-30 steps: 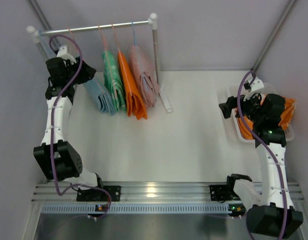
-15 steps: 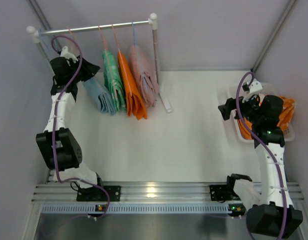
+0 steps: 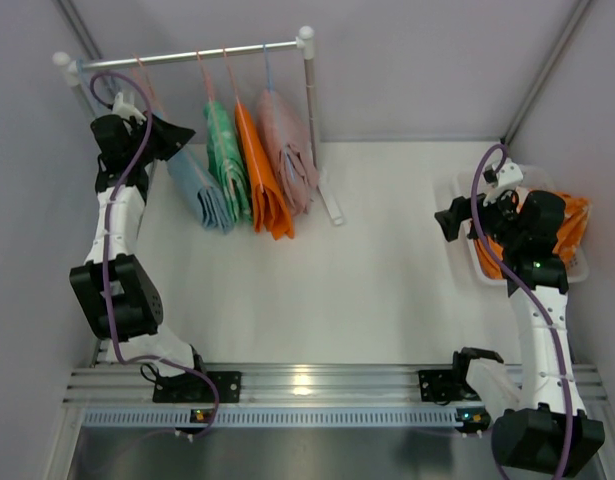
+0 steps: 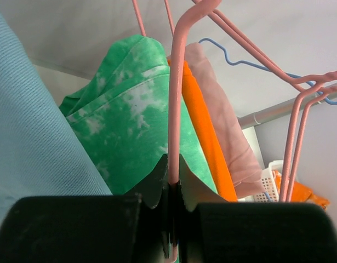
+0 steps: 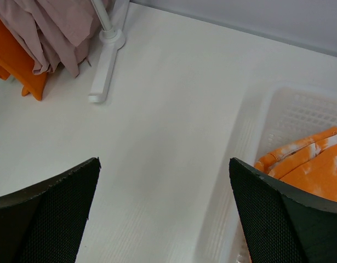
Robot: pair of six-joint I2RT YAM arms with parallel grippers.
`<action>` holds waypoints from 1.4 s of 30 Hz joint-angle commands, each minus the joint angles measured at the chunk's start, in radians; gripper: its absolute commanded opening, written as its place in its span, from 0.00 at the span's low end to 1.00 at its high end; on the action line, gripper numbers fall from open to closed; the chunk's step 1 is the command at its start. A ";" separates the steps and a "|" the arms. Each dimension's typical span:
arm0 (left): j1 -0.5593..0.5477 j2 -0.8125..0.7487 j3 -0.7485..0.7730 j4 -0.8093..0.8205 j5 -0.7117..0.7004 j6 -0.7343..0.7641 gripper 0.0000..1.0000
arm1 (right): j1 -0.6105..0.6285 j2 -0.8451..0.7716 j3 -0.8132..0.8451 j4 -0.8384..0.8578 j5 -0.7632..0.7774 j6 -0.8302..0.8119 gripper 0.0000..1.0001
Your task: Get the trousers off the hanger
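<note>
left gripper (image 4: 172, 176) pinching pink hanger (image 4: 175, 98), right gripper (image 5: 164, 164) agape beside basket rim (image 5: 257, 112)

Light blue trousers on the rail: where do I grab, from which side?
Probably the loose lower fold of the light blue trousers, from the near, open table side: it hangs free below the rail, while the green pair crowds one flank.
</note>
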 commanded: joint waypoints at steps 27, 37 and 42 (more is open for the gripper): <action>0.002 -0.248 0.189 -0.091 0.172 0.064 0.00 | 0.013 -0.048 0.034 0.000 -0.055 -0.002 1.00; 0.004 -0.527 -0.031 -0.294 0.230 0.076 0.00 | 0.013 -0.063 0.034 -0.030 -0.067 -0.006 1.00; 0.004 -0.690 -0.112 -0.506 0.268 0.085 0.00 | 0.013 -0.083 0.034 -0.054 -0.065 -0.016 1.00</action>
